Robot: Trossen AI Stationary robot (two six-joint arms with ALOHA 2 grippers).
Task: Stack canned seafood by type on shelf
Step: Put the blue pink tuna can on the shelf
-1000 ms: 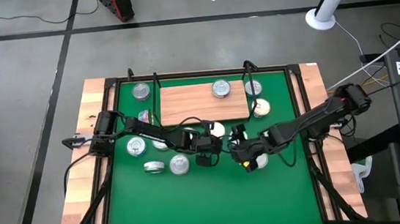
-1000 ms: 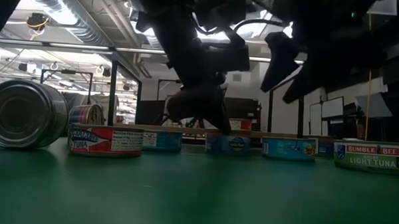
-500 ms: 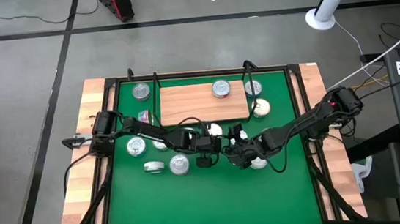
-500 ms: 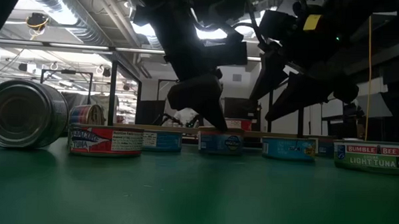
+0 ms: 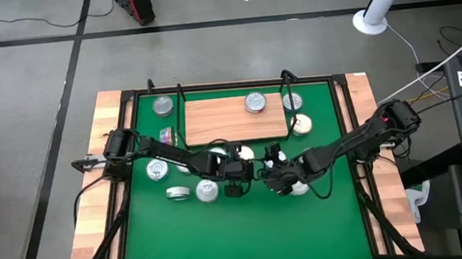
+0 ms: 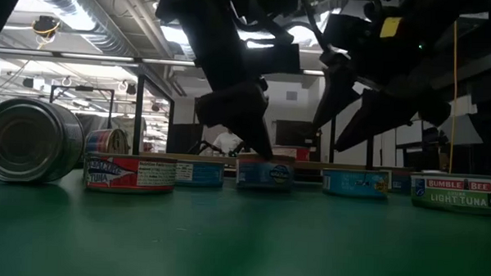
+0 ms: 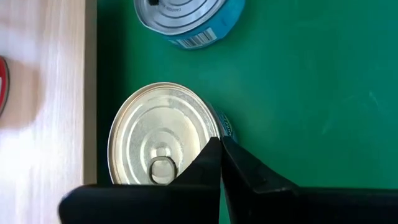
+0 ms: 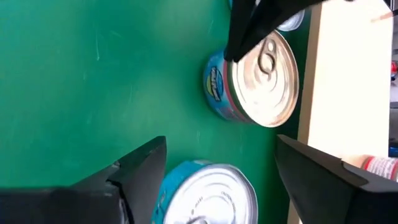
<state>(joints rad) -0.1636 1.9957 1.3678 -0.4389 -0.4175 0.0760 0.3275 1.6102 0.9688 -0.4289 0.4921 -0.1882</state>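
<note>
A flat tin with a silver lid and blue label [image 7: 163,138] sits on the green mat beside the wooden shelf [image 5: 221,118]. My left gripper [image 7: 221,144] is shut, its tips on that tin; the low view shows the same tin [image 6: 265,173]. My right gripper [image 8: 221,142] is open just to the right, slanting down over another blue tin [image 8: 208,193], with one finger on each side and apart from it. One tin [image 5: 255,102] stands on the shelf. My left gripper's shut fingertips [image 8: 238,50] rest on the lid's rim [image 7: 214,134] of the silver-lidded tin, on the side away from the shelf. They slant down from the table's left. The tin lies flat on the mat, lid up.
More tins lie on the mat: several at the left [image 5: 178,191], one at the far left corner [image 5: 163,106], two right of the shelf [image 5: 301,124]. In the low view a can on its side [image 6: 28,139] and a red-label tin [image 6: 130,172] stand near left.
My left gripper has moved a little toward the table's left and rolled, and the silver-lidded tin under its tips has slid left along the mat with it. My right gripper has turned and come down over the blue tin below it, staying open.
</note>
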